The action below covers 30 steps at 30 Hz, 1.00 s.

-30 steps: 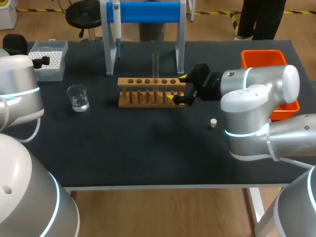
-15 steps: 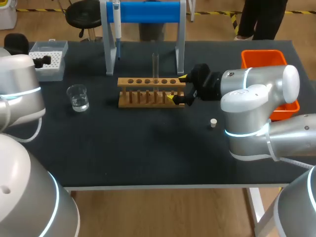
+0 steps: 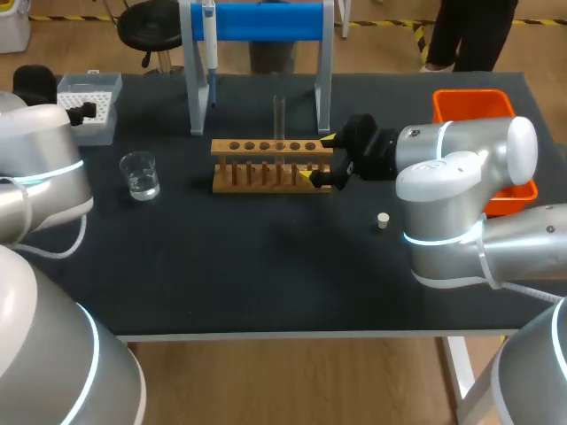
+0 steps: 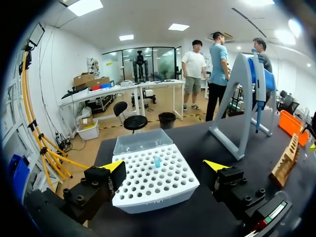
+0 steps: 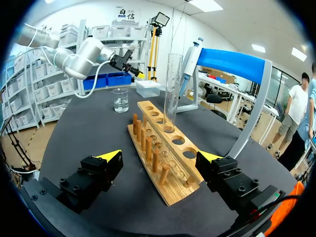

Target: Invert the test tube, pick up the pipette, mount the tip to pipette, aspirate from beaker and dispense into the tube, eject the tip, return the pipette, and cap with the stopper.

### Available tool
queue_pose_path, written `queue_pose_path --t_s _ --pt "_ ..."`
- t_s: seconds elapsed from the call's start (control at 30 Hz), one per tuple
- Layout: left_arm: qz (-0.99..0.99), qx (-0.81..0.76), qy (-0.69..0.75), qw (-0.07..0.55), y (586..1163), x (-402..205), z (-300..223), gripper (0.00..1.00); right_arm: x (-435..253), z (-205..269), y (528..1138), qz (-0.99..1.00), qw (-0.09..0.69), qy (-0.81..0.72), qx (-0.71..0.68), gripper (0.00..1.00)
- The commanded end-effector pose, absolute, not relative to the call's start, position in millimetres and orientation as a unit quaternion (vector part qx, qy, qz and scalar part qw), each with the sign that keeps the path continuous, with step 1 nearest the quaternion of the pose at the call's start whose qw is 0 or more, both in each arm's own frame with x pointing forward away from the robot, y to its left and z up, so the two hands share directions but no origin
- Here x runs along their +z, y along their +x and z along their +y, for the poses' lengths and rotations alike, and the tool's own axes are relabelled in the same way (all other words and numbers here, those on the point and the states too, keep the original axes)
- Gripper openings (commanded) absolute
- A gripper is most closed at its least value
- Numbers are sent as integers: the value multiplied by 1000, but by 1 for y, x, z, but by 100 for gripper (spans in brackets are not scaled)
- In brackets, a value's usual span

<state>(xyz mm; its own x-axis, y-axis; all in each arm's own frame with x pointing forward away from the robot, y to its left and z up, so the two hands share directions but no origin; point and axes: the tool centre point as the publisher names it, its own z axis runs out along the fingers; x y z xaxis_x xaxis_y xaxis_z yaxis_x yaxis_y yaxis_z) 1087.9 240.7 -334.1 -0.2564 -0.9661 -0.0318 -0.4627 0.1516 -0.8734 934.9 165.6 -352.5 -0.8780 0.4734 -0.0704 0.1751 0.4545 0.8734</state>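
The little stopper (image 3: 383,220) lies loose on the mat at the front, close beside the right arm. It looks light and easy to roll.

Just behind it, the right gripper (image 5: 160,158) stands spread wide with nothing held. The near end of the wooden test tube rack (image 5: 148,123) sits between its fingers, and there is clear space on at least one side.

The test tube (image 5: 173,89) stands upright in a middle hole, just to the left of that gripper and within its reach. It is thin glass, so I judge it light, slick and easy to crack. A gentle pinch on the bare wall above the rack looks safest.

Further left, the beaker (image 3: 140,174) holds a little clear liquid.

At the far left corner, the left gripper (image 4: 164,165) is also released and hangs just over the white tip box (image 4: 148,182).

The pipette (image 4: 257,98) hangs on the blue stand (image 3: 266,22) at the back, well to the right of that gripper. It looks rigid and light, best gripped around its body.
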Motion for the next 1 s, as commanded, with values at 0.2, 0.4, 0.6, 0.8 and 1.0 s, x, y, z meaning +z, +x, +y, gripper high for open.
queue_pose_path --t_s 0.2,0.4,0.6,0.8,1.0 --pt "679 -399 -529 317 1095 -345 240 100 -353 166 935 838 155 194 486 100" --pt "677 -402 -532 312 1100 -349 238 100 -353 166 935 838 155 194 486 100" --pt "677 -404 -532 308 1107 -351 237 100 -353 166 935 838 155 194 486 100" --pt "678 -406 -533 303 1114 -354 235 100 -353 166 935 838 155 194 486 100" --pt "677 -408 -534 301 1120 -356 235 100 -353 166 935 838 155 194 486 100"
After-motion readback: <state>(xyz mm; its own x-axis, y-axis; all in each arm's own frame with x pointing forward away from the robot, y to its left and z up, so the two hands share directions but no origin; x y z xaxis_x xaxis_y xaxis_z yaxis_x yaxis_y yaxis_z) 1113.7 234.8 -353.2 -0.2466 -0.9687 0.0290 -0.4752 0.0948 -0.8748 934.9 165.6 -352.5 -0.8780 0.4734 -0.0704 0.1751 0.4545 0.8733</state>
